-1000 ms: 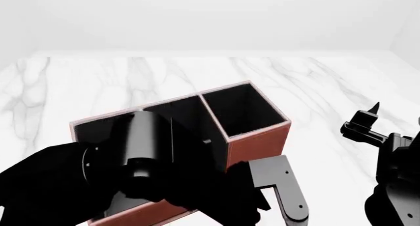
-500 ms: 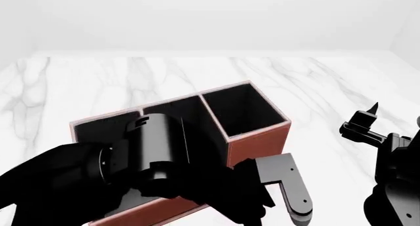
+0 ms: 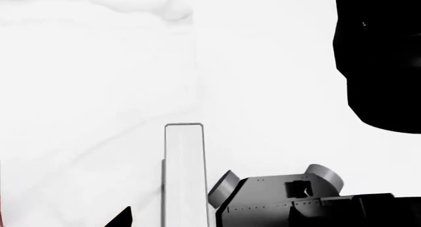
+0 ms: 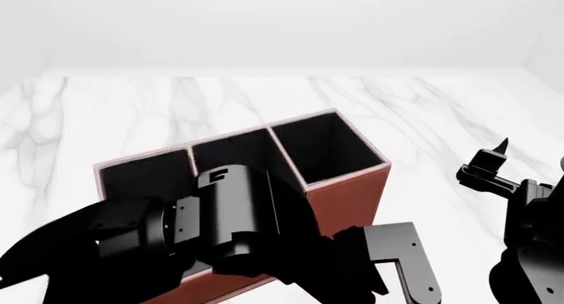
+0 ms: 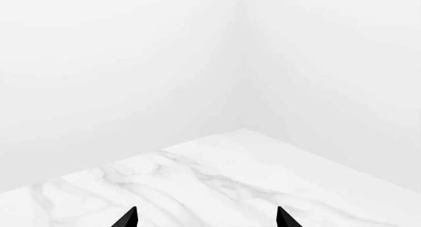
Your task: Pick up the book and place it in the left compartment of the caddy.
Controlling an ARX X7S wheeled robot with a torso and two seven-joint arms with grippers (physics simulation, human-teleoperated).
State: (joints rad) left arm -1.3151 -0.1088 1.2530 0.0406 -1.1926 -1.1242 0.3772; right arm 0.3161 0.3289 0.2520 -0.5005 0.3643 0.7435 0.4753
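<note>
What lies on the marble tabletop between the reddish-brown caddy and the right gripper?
Nothing: the head view shows bare white marble tabletop between the reddish-brown caddy and the right gripper.

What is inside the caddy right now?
The caddy's square right slot shows only black lining. The left arm covers the front and much of the left end; no book visible there.

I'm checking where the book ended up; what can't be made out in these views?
The book: only in the left wrist view, as the pale slab between the left fingers; in the head view the left arm covers the caddy's front and much of the left compartment.
The left hand: open or shut unknown; hidden by its arm in the head view, cut off in the wrist view.
</note>
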